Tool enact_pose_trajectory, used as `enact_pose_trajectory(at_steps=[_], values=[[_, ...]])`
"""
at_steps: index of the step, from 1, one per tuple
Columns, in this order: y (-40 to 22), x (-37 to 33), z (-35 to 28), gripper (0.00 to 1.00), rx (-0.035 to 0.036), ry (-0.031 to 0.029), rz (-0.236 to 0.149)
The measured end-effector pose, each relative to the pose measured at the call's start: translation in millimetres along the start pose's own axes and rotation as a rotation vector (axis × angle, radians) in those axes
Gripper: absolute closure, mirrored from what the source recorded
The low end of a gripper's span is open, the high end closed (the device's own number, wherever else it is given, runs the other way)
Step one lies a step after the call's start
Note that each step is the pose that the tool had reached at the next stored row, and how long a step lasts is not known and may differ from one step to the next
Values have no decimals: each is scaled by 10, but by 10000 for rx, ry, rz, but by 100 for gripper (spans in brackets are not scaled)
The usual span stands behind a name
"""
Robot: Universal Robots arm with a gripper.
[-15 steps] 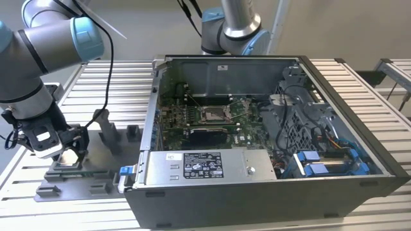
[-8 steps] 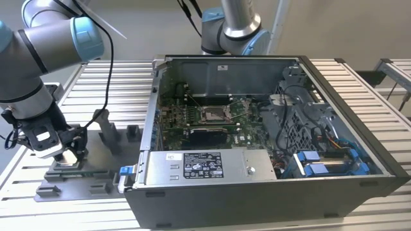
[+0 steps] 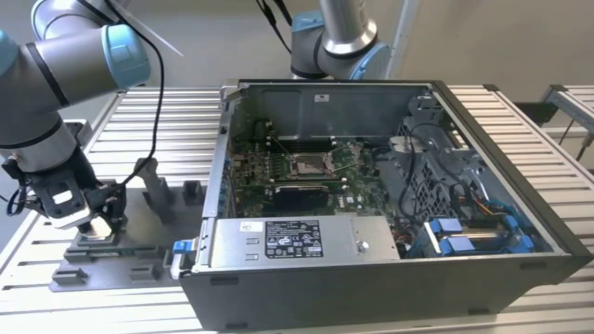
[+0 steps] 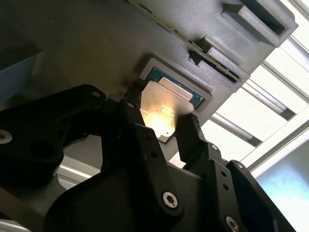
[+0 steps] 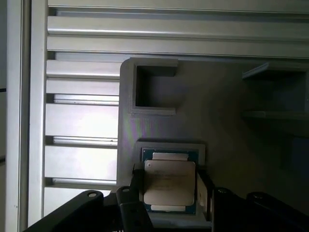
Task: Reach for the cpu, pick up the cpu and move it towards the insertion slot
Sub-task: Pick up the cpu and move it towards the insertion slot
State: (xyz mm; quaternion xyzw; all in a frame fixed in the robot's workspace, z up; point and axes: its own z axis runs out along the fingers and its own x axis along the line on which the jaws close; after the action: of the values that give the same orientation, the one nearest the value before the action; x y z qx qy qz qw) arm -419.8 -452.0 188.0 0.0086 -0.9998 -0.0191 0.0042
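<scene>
Your reach is done: the gripper hangs low over the grey fixture, jaws at the cpu's edges; whether they grip it cannot be told. The cpu lies seated in the fixture's nest. Lifting and carrying remain; the insertion slot sits well apart from the fixture.

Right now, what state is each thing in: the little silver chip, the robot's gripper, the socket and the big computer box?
Small silver square cpu: lying flat, silver face up, seated in the grey plastic fixture.
Black gripper: low over the cpu; grip cannot be told.
Square metal-framed insertion slot: dark centre showing, looks empty.
Dark metal computer case: side open, inside exposed.
</scene>
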Motion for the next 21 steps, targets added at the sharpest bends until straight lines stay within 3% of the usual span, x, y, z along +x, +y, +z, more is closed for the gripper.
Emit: enact_pose_trajectory(at_steps=[6,21], values=[[2,0,-40,100,-1,-1,0],[9,2,-241,100,0,0,1]])
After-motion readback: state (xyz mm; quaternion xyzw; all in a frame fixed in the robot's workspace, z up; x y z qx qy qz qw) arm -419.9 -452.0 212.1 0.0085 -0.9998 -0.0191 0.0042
